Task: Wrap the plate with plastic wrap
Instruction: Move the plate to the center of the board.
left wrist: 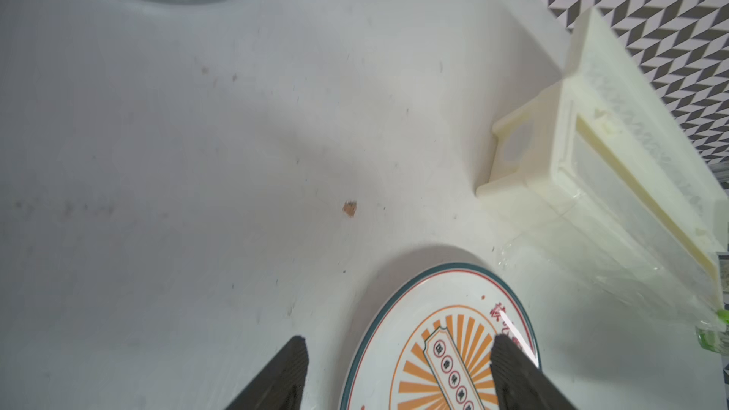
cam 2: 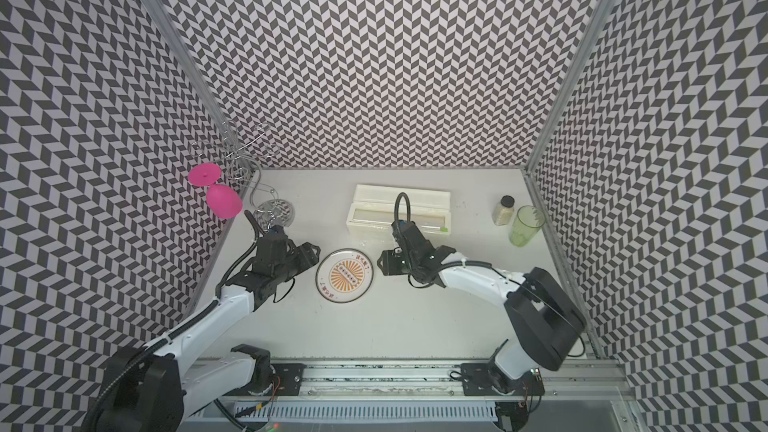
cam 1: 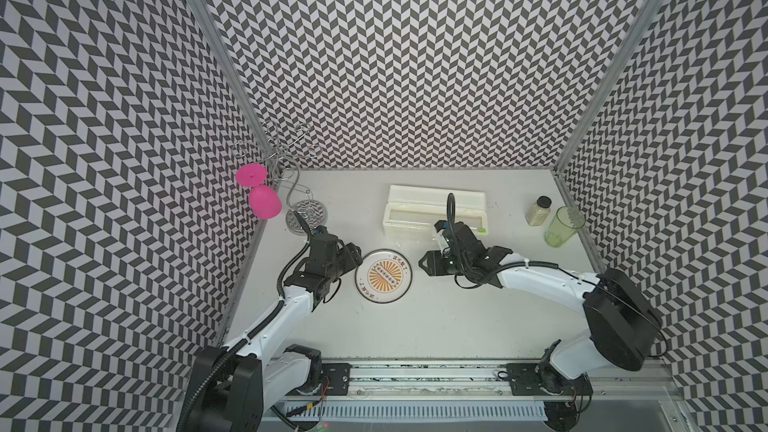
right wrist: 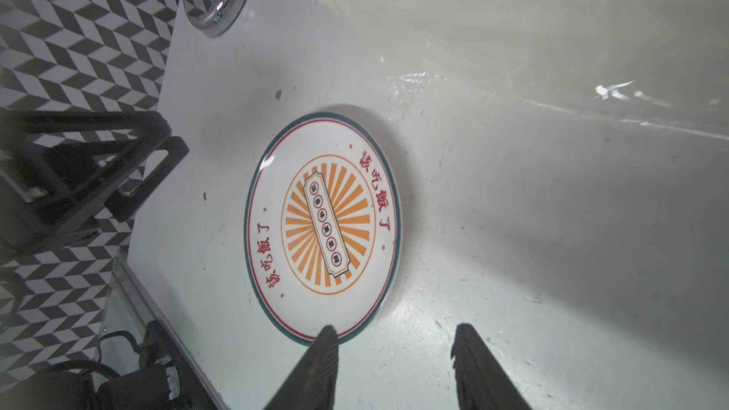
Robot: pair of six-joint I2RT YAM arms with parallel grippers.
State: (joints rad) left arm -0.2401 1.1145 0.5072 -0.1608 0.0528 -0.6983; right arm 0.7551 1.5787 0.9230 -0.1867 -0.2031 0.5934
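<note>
Wht arm links [cam 1: 540, 280], blk joints [cam 1: 615, 322] w/ corrugated blk cables [cam 1: 450, 203], ribbed blk pincer fingers [left wrist: 276, 376].

A robotics lab booth: chevron-patterned walls [cam 1: 395, 56], white tabletop [cam 1: 436, 326], robot arms [cam 1: 274, 322] on a rail [cam 1: 424, 371].

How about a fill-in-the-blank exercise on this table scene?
The plate has a sunburst centre coloured ____.
Beside the small jar stands a translucent ____ cup.
The goblet hanging from the wire stand is ____.
The plastic wrap, drawn from the dispenser box, does not yet cover the round ____.
Missing: orange, green, pink, plate.
</note>
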